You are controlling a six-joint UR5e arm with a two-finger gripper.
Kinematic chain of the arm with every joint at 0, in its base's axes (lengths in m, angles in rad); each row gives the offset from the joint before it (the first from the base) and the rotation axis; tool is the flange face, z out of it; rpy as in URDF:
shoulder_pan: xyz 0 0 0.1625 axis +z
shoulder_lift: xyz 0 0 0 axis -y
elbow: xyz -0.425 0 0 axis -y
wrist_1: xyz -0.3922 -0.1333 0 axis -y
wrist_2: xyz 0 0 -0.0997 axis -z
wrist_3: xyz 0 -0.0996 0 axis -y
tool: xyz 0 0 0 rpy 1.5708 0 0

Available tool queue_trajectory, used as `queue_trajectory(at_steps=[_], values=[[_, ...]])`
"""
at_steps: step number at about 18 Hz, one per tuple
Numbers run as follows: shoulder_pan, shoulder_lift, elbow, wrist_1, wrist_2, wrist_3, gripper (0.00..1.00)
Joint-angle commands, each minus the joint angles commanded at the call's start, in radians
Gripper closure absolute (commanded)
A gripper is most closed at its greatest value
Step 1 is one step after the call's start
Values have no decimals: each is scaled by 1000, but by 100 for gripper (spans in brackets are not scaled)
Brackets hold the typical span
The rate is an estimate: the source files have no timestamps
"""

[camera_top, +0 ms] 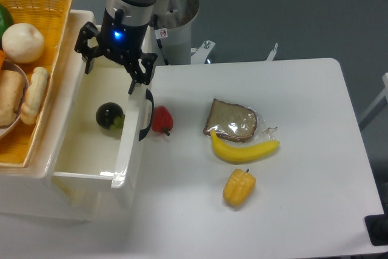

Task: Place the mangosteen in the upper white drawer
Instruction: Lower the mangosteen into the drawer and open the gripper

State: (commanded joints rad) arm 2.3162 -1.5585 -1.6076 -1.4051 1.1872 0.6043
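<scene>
The mangosteen (109,115), a glossy black ball with a bit of green at its side, lies inside the upper white drawer (91,150), close to the front wall that carries the curved black handle (146,115). My gripper (111,65) hangs above the drawer's back part, open, its fingers spread wide with nothing between them. The mangosteen rests free below it.
A woven yellow basket (51,16) with bread and produce stands left of the drawer. On the table lie a red pepper (162,119) right by the handle, a bagged bread slice (231,121), a banana (244,149) and a yellow pepper (239,187).
</scene>
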Motion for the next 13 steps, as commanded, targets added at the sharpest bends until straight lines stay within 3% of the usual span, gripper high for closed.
queue_trajectory(at_steps=[6,9,13], values=[[20,-63,15,26,261,50,0],[23,-75,-1,26,334,136,0],[31,-81,-8,26,411,143,0]])
